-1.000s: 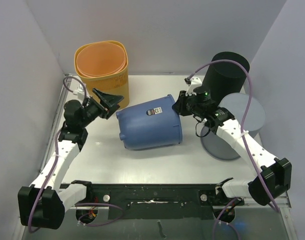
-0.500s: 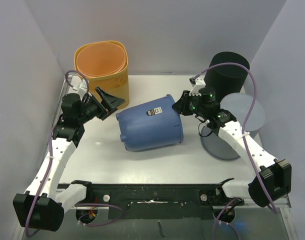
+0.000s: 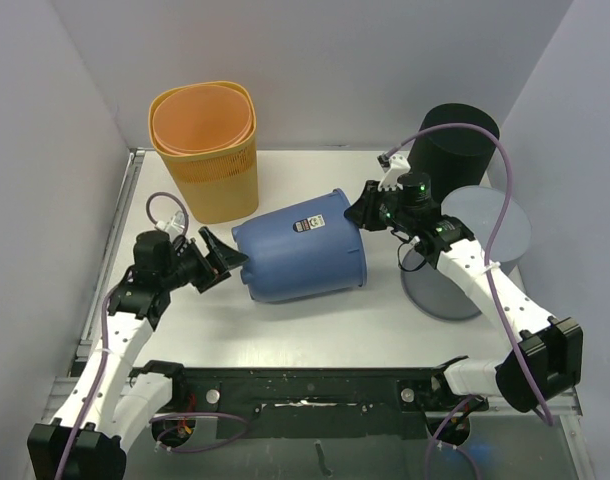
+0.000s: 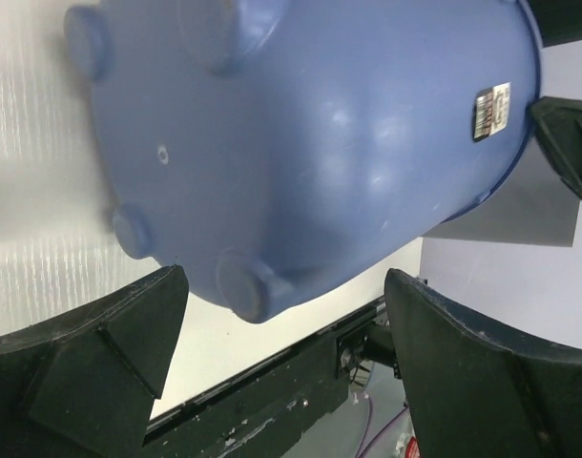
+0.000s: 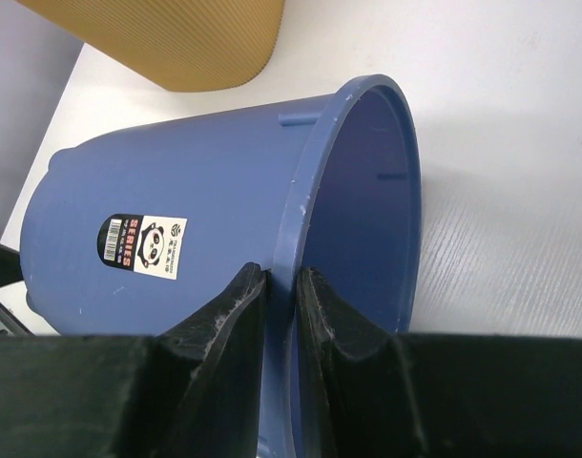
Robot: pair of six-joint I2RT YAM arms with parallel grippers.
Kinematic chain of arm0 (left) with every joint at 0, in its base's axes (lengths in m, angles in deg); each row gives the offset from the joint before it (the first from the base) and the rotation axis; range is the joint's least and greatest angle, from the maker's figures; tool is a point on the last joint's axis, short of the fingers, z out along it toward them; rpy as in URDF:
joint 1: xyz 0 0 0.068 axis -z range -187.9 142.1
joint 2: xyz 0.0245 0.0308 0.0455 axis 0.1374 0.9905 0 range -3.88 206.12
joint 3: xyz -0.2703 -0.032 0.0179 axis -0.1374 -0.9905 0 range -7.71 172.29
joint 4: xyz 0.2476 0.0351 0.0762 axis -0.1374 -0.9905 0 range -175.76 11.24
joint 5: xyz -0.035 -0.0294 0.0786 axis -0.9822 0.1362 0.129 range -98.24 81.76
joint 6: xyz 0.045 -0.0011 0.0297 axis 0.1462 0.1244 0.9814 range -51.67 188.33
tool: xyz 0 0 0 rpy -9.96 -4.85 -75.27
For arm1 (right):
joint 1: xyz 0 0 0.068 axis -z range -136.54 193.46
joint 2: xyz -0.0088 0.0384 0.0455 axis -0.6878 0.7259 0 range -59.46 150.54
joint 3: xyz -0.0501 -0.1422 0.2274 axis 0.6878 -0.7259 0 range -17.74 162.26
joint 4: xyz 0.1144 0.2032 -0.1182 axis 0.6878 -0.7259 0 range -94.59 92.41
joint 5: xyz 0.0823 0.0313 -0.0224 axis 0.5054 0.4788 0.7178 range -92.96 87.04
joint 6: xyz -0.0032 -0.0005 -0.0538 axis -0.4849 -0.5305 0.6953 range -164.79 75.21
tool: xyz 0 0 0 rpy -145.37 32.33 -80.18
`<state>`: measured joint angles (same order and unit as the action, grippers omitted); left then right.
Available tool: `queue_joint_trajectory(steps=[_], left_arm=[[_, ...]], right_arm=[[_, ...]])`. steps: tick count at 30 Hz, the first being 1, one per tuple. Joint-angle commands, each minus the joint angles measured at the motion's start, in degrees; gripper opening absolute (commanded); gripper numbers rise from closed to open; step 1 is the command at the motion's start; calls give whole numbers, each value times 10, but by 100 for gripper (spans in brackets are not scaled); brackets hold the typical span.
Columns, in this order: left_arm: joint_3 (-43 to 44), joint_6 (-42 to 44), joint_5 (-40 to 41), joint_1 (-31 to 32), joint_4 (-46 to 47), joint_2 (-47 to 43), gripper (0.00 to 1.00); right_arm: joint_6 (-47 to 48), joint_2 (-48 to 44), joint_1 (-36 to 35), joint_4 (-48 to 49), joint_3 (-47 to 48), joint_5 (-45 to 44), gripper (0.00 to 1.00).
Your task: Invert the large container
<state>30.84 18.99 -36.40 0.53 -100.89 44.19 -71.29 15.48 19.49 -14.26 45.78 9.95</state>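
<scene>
Task approx. half done, by the look of it: the large blue container [image 3: 300, 247] lies on its side mid-frame on the worktop [image 3: 315, 320], mouth toward the right, base w/ round feet toward the left, not yet inverted. Right claw [image 3: 363, 210] pinches the rim at upper right, 1 finger inside, 1 outside. Left claw [image 3: 230, 268] is spread wide, flanking the base. Smooth plastic, white sticker near the rim.

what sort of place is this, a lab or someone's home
Probably a robot test cell in a lab, not a home: a white table boxed in by plain grey walls, two arms bolted at its near edge, and only bins set out, like the blue container on its side.
</scene>
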Motion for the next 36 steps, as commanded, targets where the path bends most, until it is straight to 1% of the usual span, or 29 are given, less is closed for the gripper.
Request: queue_joint_trajectory(steps=[1, 5, 11, 15, 18, 23, 30, 36], left_arm=[[-30, -7, -51, -1, 54, -15, 85], [-76, -33, -92, -1, 119, -19, 85], [-109, -66, -111, -1, 193, -34, 85], [-132, -119, -119, 0, 296, -41, 85], [-143, -149, -131, 0, 340, -44, 85], [-126, -159, -147, 0, 364, -43, 85], [-76, -231, -180, 3, 475, -14, 85], [-18, -270, -194, 13, 538, 24, 85]], right_arm=[[21, 25, 3, -99, -5, -1, 0], [22, 31, 3, -100, 2, 1, 0], [21, 33, 2, -94, 2, 2, 0], [20, 37, 2, -92, 0, 3, 0], [20, 33, 2, -89, -2, 2, 0], [23, 31, 2, -88, -4, 1, 0], [14, 30, 3, -74, -11, 3, 0], [-7, 36, 9, -53, -23, 15, 0]])
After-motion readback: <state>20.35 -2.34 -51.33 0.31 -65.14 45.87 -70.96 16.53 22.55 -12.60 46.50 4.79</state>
